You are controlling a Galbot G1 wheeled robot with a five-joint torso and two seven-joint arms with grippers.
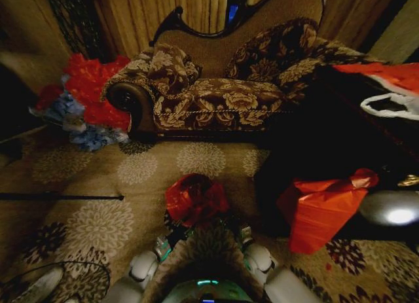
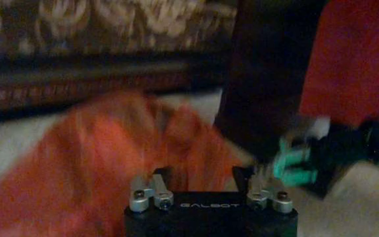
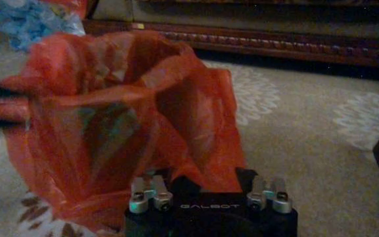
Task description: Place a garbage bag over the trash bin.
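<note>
**Bag bunched on the rug at lower centre, both grippers at its near hem**

The sofa [image 1: 222, 87] filled the upper middle of the head view. The orange-red bundle [image 1: 321, 208] sat at the lower right, well apart from your work. The bag [image 1: 195, 198] stood bunched on the rug [image 1: 98, 224] at lower centre, and in the right wrist view its mouth gaped upward. You could not tell whether the bin stood under it. The left gripper [image 1: 171, 239] and the right gripper [image 1: 241, 236] sat just below the bag, one at each side of its near edge. Neither was pinching the plastic. To do this step well, you probably needed to keep the mouth stretched wide and level, pull evenly on both sides, and move slowly, since film this thin tears or slips easily.
</note>
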